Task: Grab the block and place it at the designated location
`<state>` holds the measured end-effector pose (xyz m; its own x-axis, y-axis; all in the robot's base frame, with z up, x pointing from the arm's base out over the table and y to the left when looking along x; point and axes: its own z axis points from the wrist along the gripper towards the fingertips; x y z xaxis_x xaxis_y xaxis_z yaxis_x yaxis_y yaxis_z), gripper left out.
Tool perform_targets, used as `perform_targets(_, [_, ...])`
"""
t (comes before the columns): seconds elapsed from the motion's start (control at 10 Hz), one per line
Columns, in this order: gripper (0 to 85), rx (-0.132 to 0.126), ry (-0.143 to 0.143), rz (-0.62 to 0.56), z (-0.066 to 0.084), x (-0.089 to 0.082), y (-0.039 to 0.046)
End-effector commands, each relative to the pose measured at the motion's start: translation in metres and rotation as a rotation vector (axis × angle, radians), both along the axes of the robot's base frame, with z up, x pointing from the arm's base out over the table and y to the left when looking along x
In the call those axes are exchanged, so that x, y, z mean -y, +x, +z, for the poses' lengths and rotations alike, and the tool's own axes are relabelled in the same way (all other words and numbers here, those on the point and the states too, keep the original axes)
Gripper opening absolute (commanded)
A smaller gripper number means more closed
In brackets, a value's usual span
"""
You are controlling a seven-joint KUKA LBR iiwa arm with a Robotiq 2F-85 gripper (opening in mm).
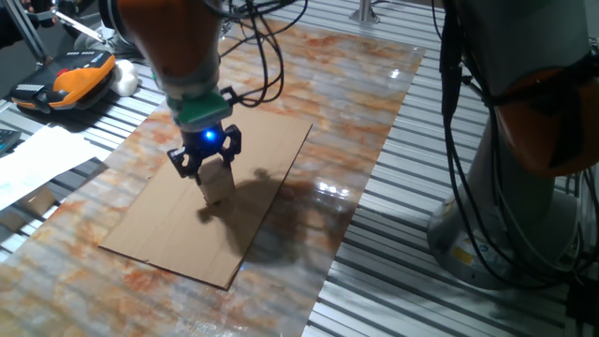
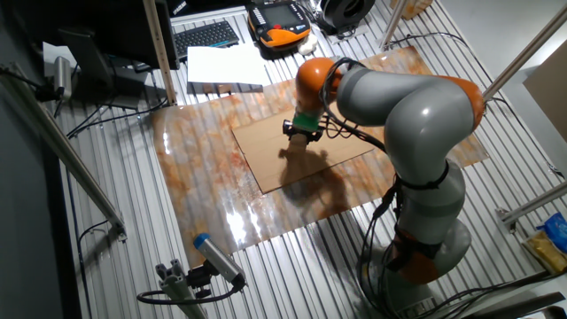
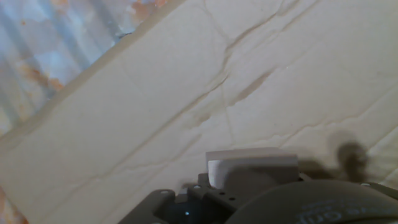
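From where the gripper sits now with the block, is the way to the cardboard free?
Probably yes. The gripper holds the block over the cardboard, and the hand view shows the gripper's shadow just beside it with only bare cardboard below.

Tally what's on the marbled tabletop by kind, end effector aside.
Wooden block: 1
Cardboard sheet: 1
Total: 2
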<state>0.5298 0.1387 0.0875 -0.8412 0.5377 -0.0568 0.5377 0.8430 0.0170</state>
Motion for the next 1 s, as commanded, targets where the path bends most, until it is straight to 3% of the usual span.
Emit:
perform_targets(0.0, [17.0, -0.001, 0.0, -0.008, 0.0, -0.001, -0.001])
perform_targets(0.6, [17.0, -0.006, -0.002, -0.014, -0.008, -0.008, -0.0033])
perform_targets(0.7, [34.0, -0.007, -0.013, -0.014, -0.009, -0.009, -0.0044])
perform_targets(0.9, [34.0, -0.006, -0.024, -0.015, -0.011, -0.008, -0.0044])
